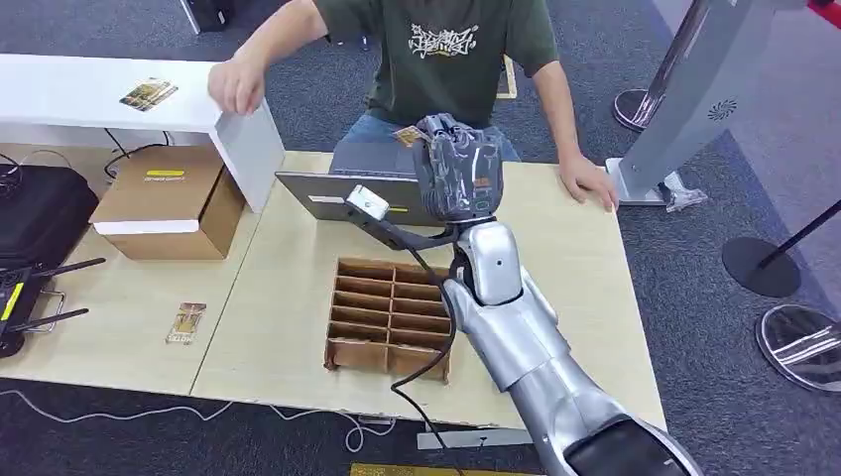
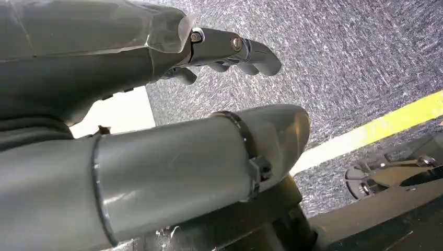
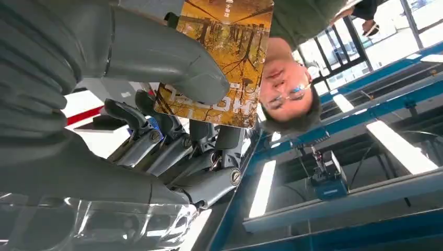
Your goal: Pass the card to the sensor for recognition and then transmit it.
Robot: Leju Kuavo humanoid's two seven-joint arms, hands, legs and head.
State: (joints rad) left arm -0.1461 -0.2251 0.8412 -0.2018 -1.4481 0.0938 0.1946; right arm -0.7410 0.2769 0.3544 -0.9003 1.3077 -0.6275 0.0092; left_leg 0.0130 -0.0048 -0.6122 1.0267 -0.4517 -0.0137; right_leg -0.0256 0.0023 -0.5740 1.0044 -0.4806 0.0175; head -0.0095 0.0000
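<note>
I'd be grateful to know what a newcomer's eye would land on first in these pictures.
First, the raised right hand at the table's far side, holding a golden card up before a seated person. Next, the cardboard divider box in the table's middle, and a spare card lying to its left.

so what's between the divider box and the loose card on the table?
Nothing: head view shows bare tabletop, crossed by a seam, between the divider box and loose card.
</note>
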